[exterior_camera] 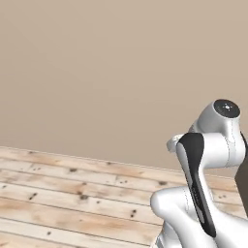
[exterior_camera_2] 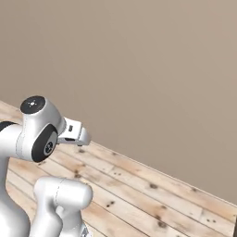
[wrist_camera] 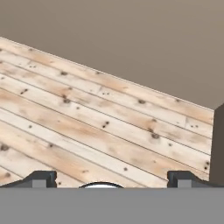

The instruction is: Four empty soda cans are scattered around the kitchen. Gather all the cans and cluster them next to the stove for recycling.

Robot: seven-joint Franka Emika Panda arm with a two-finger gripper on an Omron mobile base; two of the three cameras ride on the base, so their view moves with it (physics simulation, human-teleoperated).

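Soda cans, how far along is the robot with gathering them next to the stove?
Nothing looks done from here. The gripper stands open with nothing between its fingertips, so no can is in hand. The cameras face a beige wall and plank floor, with a dark edge at the right of the hand view. What is left: finding the cans and the stove, then carrying each can over.

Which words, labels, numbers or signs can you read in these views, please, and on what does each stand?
None: no text can be read anywhere.
The beige wall is plain.
The plank floor bears only wood grain and knots.
The open gripper carries no lettering on its dark fingertips.
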